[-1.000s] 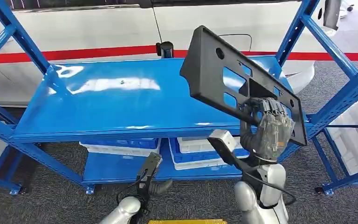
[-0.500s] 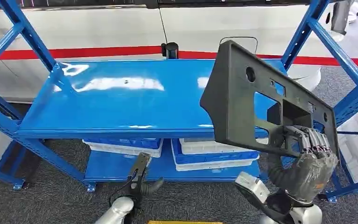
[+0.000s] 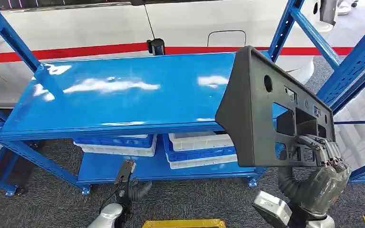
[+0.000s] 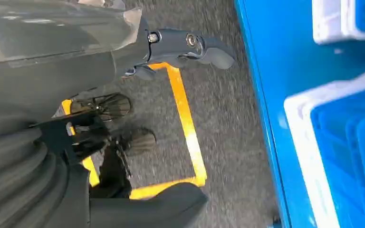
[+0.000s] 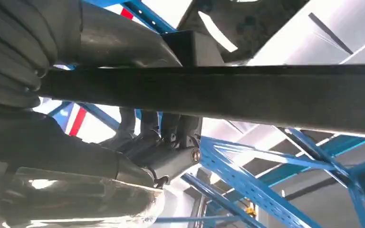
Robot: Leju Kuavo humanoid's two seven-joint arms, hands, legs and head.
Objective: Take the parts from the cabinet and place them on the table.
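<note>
A large black plastic panel [image 3: 259, 118] with several cut-out openings stands nearly upright in the air, in front of the right end of the blue shelf [image 3: 114, 95]. My right hand [image 3: 324, 173] grips its lower right edge from below, fingers hooked through an opening. In the right wrist view the panel's edge [image 5: 218, 92] runs across the frame with the fingers [image 5: 159, 135] wrapped around it. My left hand [image 3: 123, 183] hangs low near the floor, holding nothing; in the left wrist view its fingers [image 4: 190, 45] are spread apart.
The blue rack has slanted uprights at left [image 3: 9, 38] and right [image 3: 347, 61]. Blue and white bins [image 3: 197, 149] sit on its lower shelf. Yellow floor tape [image 3: 178, 223] lies on grey carpet below me. The white side of a vehicle with a red stripe [image 3: 76, 50] is behind.
The panel has swung right and down towards me and tilted more upright, still in my right hand. The whole view has shifted as the camera moved.
</note>
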